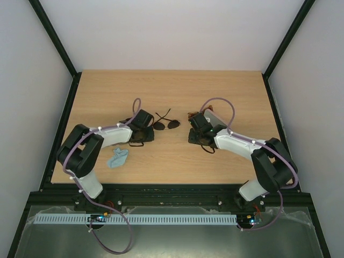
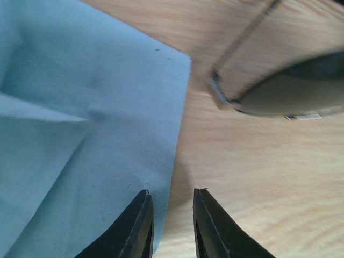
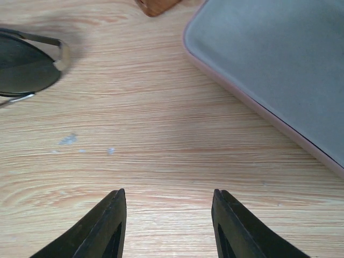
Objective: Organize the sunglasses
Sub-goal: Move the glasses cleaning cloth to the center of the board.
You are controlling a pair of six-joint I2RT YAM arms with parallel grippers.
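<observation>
The black wire-framed aviator sunglasses [image 1: 166, 123] lie open at mid-table between my two grippers. One dark lens shows in the left wrist view [image 2: 290, 91] and one in the right wrist view [image 3: 24, 70]. Only a corner of the reddish-brown plastic sunglasses [image 3: 156, 5] shows, close by my right gripper in the top view [image 1: 192, 115]. My left gripper [image 1: 144, 129] is slightly open and empty, its tips [image 2: 171, 194] low over the edge of a flat light-blue cloth [image 2: 80, 134]. My right gripper [image 1: 196, 129] is partly open and empty [image 3: 168, 194] over bare wood.
A flat pink case with a grey face [image 3: 279, 64] lies just right of my right gripper, partly under that arm [image 1: 214, 116]. A crumpled blue cloth [image 1: 117, 157] lies near the front left. Dark side rails [image 1: 60, 134] edge the table.
</observation>
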